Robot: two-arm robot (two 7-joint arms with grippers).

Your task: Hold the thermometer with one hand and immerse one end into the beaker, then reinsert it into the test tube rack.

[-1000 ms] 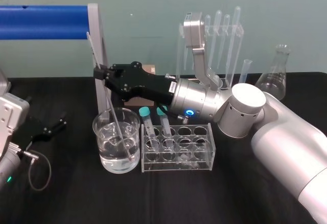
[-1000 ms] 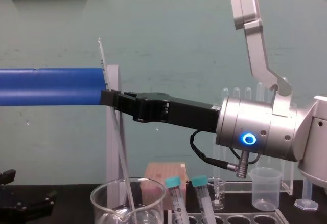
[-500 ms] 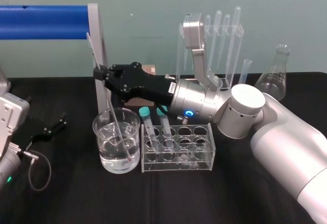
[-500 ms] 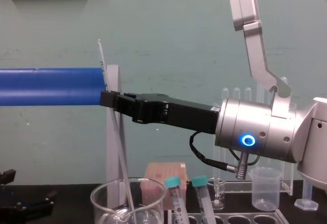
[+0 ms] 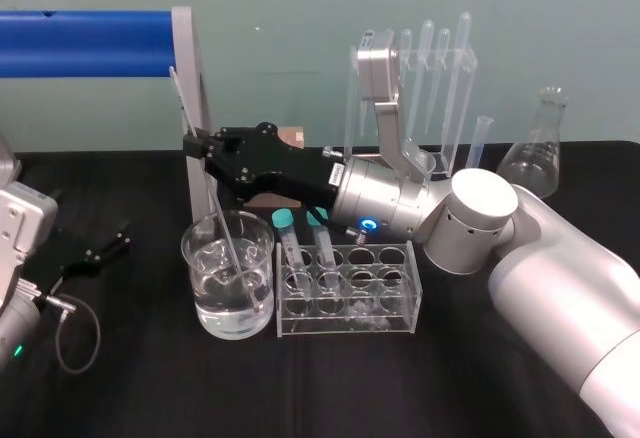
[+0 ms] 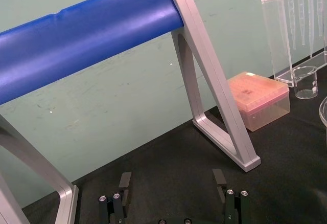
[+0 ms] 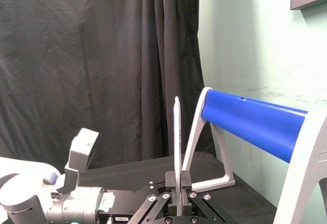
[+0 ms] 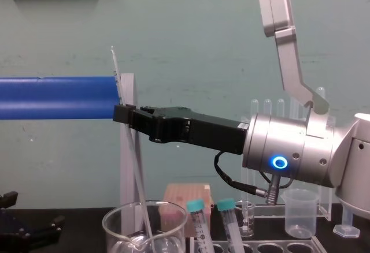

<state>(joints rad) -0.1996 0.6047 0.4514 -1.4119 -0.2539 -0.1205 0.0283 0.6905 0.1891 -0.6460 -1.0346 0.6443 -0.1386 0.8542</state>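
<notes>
The right gripper pinches the thermometer partway up. The rod slants down into the water of the beaker, which stands just left of the test tube rack holding two teal-capped tubes. The grey post of a blue-barred frame stands close behind the rod. The head view shows the submerged tip, which the chest view's lower edge cuts off. The left gripper, fingers spread, rests low over the black table at far left.
</notes>
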